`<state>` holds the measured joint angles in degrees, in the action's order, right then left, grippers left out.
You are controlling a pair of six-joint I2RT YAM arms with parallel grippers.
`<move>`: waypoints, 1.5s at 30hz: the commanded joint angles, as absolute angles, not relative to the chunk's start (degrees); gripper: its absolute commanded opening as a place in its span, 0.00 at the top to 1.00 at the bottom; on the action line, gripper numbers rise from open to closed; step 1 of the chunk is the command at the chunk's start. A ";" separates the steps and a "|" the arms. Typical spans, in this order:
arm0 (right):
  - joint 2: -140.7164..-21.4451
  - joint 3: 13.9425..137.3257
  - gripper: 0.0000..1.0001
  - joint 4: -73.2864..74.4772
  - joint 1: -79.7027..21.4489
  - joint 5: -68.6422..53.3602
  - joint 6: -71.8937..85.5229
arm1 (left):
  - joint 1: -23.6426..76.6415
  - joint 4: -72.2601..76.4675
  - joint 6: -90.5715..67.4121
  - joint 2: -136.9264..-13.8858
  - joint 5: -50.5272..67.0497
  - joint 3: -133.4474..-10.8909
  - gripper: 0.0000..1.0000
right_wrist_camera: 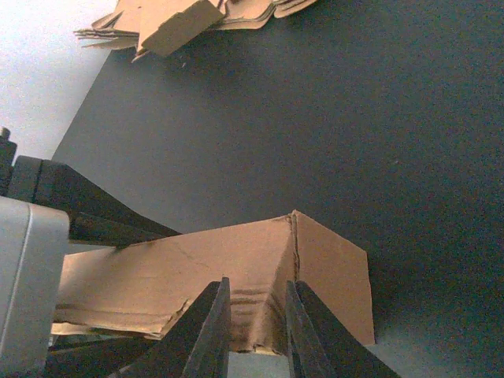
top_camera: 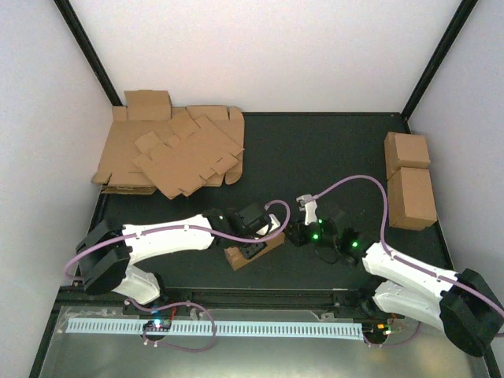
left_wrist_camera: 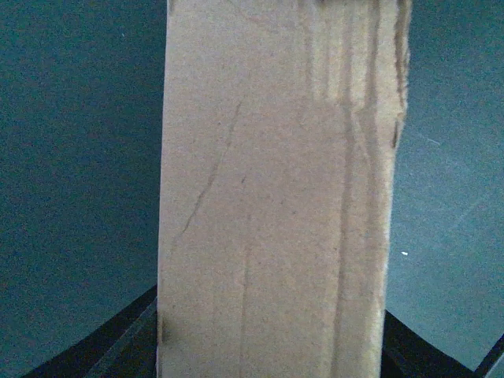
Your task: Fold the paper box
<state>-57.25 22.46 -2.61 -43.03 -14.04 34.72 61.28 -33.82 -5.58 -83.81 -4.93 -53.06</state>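
Observation:
The paper box (top_camera: pixel 235 257) is a small brown cardboard piece lying near the front middle of the black table (top_camera: pixel 331 150). My left gripper (top_camera: pixel 250 249) is shut on it from above. In the left wrist view the box (left_wrist_camera: pixel 276 197) fills the middle, and a dark finger (left_wrist_camera: pixel 126 350) shows at each lower side. My right gripper (top_camera: pixel 293 233) is at the box's right end. In the right wrist view its jaws (right_wrist_camera: pixel 256 285) stand narrow around a creased end fold of the box (right_wrist_camera: pixel 157 276), beside an upright flap (right_wrist_camera: pixel 331 276).
A heap of flat cardboard sheets (top_camera: pixel 173 153) lies at the back left, also seen in the right wrist view (right_wrist_camera: pixel 173 20). Two brown cardboard cuboids (top_camera: pixel 407 150) (top_camera: pixel 412 197) stand along the right edge. White walls close in the left, right and back.

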 commanded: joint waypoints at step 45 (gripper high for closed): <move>-55.72 22.18 0.88 -1.26 -45.18 -8.76 29.81 | 61.77 -34.93 -6.59 -83.73 -3.40 -55.27 0.16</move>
<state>-55.68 22.41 -1.56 -44.77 -9.69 30.57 61.47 -33.87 -6.13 -84.44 -4.82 -53.23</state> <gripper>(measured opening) 0.119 0.785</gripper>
